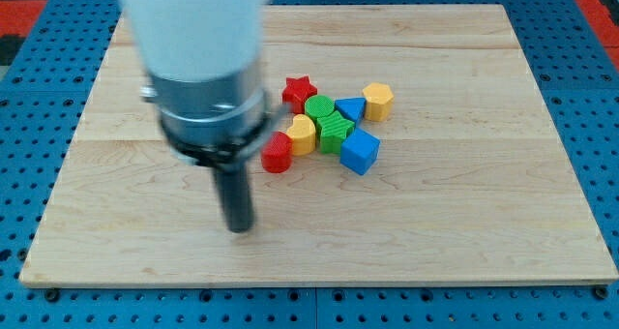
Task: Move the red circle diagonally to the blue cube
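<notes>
One dark rod is seen hanging from the arm's blurred white and grey housing (pixel 198 68), and my tip (pixel 239 228) is planted on the wooden board (pixel 464 223). No pincer is carried, so nothing is clamped or held; only the bare rod end is presented. My tip is placed below and to the view's left of the red circle (pixel 277 154), near it but apart, with bare wood visible between them.

The red circle is found at the view's left end of the cluster, and everything else can be placed from it. Just to its right, touching or nearly so, a yellow block (pixel 302 134) is seen, its shape rounded but not clearly made out. Further right of the red circle, a green ridged block (pixel 336 133) is packed against the yellow one, with a second green block (pixel 319 107) just above it. Up and right of the red circle, a red star (pixel 299 90) is set at the cluster's top. The blue cube (pixel 360 151) is found to the right of the red circle, at about the same height, beyond the green ridged block. Further up and right, a blue triangle (pixel 350 108) and a yellow hexagon (pixel 377 102) are lined up side by side.
</notes>
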Motion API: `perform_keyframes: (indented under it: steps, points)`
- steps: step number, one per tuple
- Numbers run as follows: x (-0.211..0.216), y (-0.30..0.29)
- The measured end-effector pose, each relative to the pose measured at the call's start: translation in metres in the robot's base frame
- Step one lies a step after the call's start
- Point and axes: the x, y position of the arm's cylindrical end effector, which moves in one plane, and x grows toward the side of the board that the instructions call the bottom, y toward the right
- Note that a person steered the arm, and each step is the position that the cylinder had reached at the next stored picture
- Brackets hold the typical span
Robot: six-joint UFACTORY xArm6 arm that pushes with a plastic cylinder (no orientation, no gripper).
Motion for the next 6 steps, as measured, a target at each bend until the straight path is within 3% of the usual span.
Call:
perform_keyframes:
  steps: [1,3,5,6]
  points:
    - [-0.028,-0.028]
    - [-0.098,0.009]
    - [-0.078,0.108]
    - [-0.062,0.125]
